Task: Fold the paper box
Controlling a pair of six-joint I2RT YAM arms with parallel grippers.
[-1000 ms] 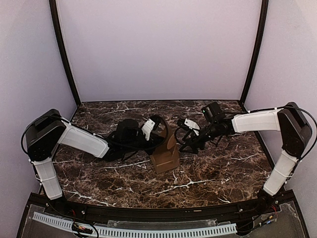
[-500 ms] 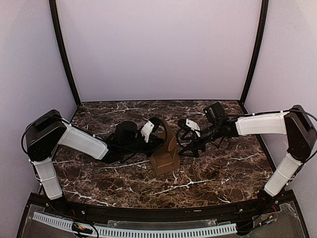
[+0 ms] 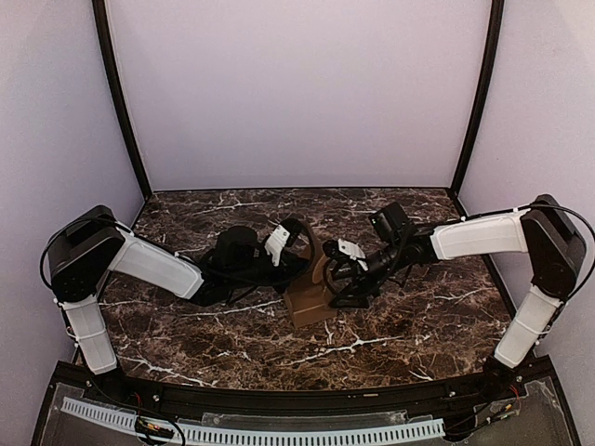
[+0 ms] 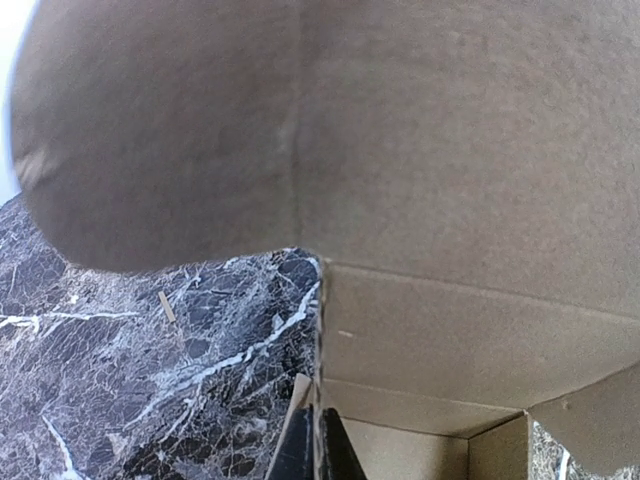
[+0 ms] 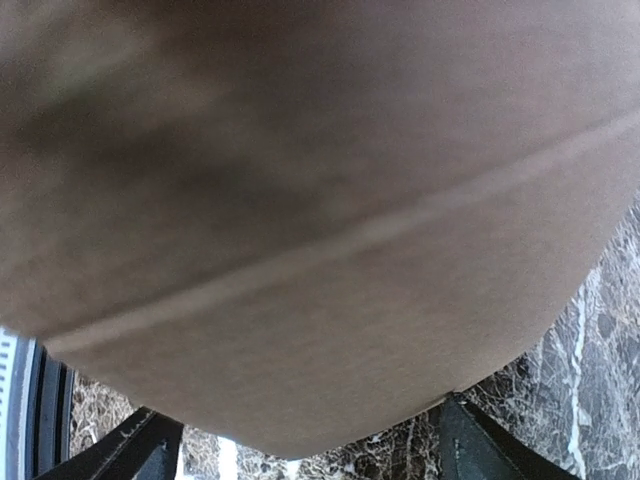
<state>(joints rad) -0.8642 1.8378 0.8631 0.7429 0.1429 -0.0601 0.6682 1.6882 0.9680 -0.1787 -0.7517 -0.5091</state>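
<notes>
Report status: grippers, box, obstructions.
Left gripper shut on paper box wall. Right gripper open, close against it. Box stands partly folded. No obstruction seen.

We found the paper box blurred close-up, cut off by both wrist views' edges; overall shape untellable there.

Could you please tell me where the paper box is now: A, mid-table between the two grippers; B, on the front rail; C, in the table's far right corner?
A: the top view shows the paper box mid-table, left gripper on one side, right gripper on the other.
</notes>
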